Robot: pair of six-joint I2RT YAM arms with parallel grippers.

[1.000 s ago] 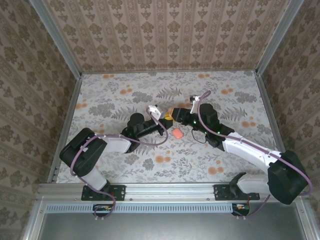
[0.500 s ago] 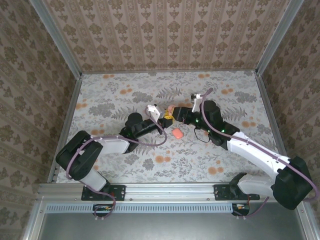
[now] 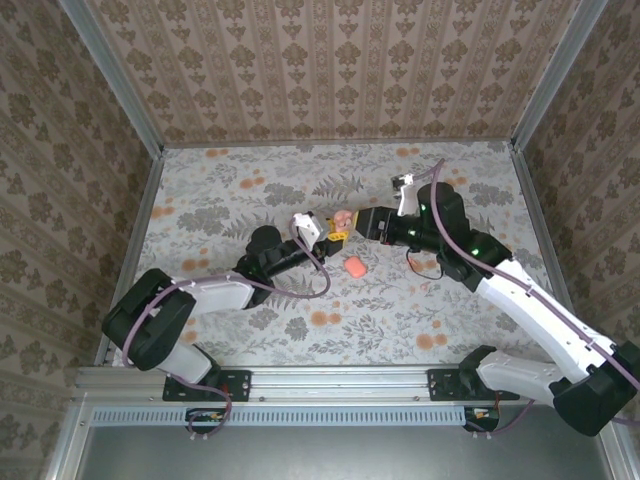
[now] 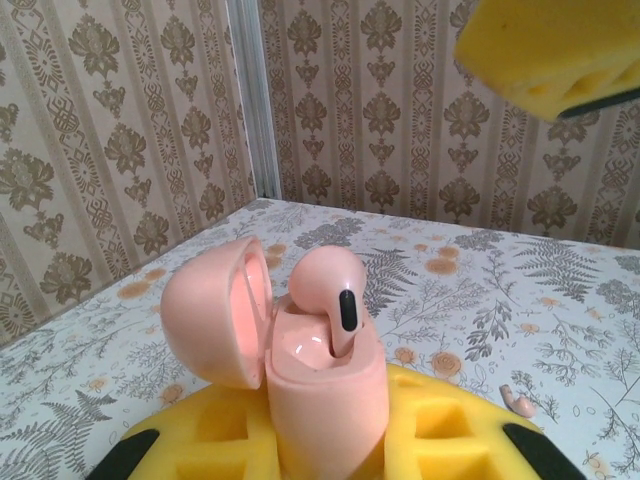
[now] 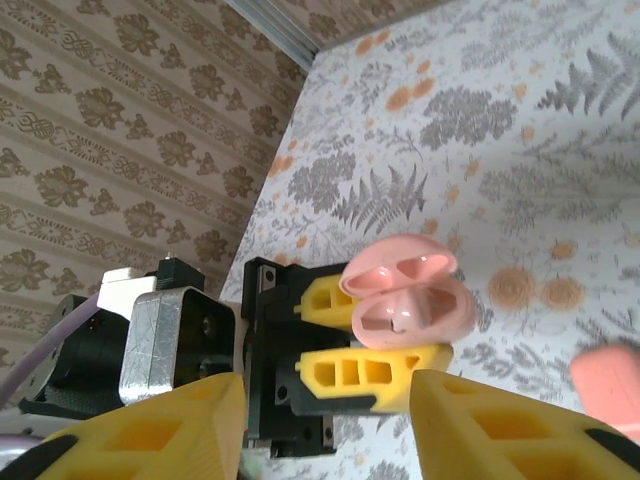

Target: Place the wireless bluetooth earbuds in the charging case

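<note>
The charging case (image 4: 325, 400) is smooth salmon-pink plastic with a satin sheen; the inner face of the lid (image 4: 215, 320) is glossier (light glows warmly on it). The earbud (image 4: 330, 290) is the same smooth pink plastic, with a glossy black oval inset. On the left end effector (image 4: 325, 442) and right end effector (image 5: 330, 430), the fingers are matt yellow plastic, faintly grainy, with moulded cavities. The counter (image 3: 250, 200) has a matt floral printed covering. The front rail (image 3: 300, 383) is bare ribbed metal, dull in finish.

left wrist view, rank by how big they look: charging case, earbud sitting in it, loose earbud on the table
1. charging case, lid open
2. earbud seated in it
3. loose earbud on the table: smallest, but farther off, so both buds may match
</note>
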